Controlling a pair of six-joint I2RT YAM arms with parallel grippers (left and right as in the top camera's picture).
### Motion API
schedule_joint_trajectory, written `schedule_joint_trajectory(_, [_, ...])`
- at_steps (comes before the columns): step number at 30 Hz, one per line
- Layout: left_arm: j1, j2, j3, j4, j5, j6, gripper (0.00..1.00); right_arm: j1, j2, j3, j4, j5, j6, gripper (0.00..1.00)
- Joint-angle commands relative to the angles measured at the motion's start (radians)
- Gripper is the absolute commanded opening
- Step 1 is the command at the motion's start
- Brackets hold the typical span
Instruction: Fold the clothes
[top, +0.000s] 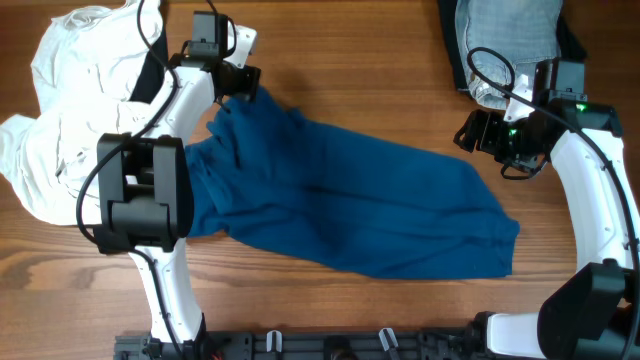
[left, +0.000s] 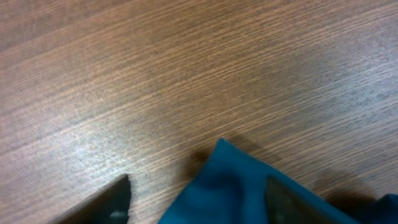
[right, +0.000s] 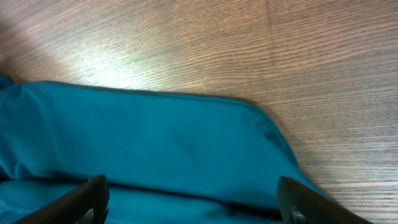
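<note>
Step in hand, as we read it: getting hold of the dark-blue shirt (top: 350, 210) to spread it; no fold is made yet. It lies as a rumpled band running diagonally across the middle of the table (top: 350, 50), high at the left and low at the right, with the left end bunched.

White garments (top: 60, 110) are heaped at the far left, and a pale grey pile (top: 510, 35) sits at the top right. Both are unfolded and apart from the work.

Left gripper (top: 238, 82): released, jaws wide. In the wrist view a pointed corner of the shirt (left: 224, 180) pokes up between the two fingers (left: 115, 199), with nothing pinched. The arm rises from the near edge, forearm stretched away, wrist turned inward over the shirt's upper-left end.

Right gripper (top: 478, 132): also spread and holding nothing. Its fingers (right: 93, 196) hover well above the shirt, near its upper-right corner, with bare wood just beyond. The arm stands up the right side, wrist bent toward the cloth.

We cannot tell whether the left tips touch the fabric or hang just above it; the wrist view shows them blurred.

Next move, in our judgement: each gripper must come down and close on a single layer at its edge. The pair then draws apart to pull the shirt flat. The risk on the left is that the bunched folds give a double layer.
</note>
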Motion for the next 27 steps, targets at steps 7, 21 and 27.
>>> schedule_joint_trajectory(7, [-0.005,0.039,0.016,0.008,0.095,0.053,0.79,0.005,0.009,0.010,0.012,-0.015,-0.018,0.87])
schedule_joint_trajectory(21, [-0.052,0.081,0.016,-0.018,0.116,0.050,0.27,0.005,0.009,0.010,0.024,-0.007,-0.021,0.88])
schedule_joint_trajectory(27, [-0.058,0.081,0.016,-0.007,0.047,-0.012,0.04,0.005,0.009,0.010,0.024,-0.007,-0.020,0.88])
